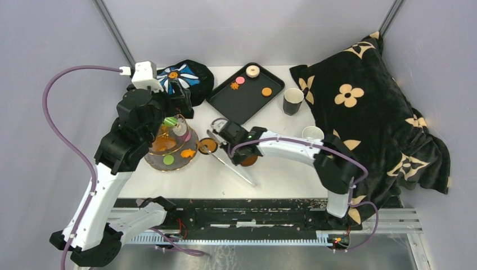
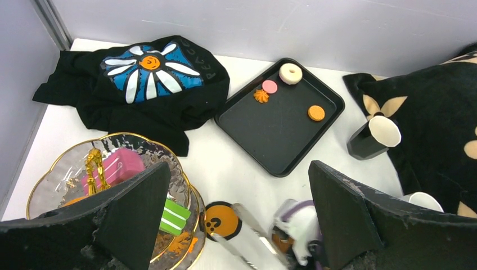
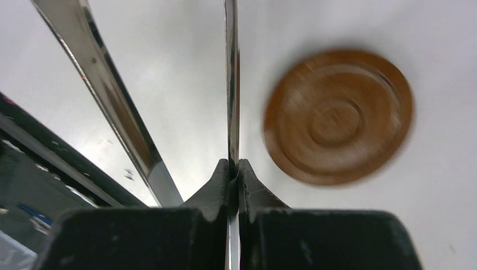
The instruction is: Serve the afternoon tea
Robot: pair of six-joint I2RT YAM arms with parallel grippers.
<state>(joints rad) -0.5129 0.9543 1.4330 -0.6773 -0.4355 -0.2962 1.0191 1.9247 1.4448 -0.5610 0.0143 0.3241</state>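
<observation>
Right wrist view: your right hand is clenched on seemingly one blade of the tongs, just beside the saucer; left hand released. Next, reach pastries well beyond the saucer.

The left arm and the right arm were built of smooth white links joined by bulky black joint housings, each set on a black base at the near edge. A purple cable was looped beside the left arm, and a second purple cable was routed along the right. A white camera block was fitted at the left wrist. The jaws were formed of matt black, scuffed, wedge-shaped pads.
</observation>
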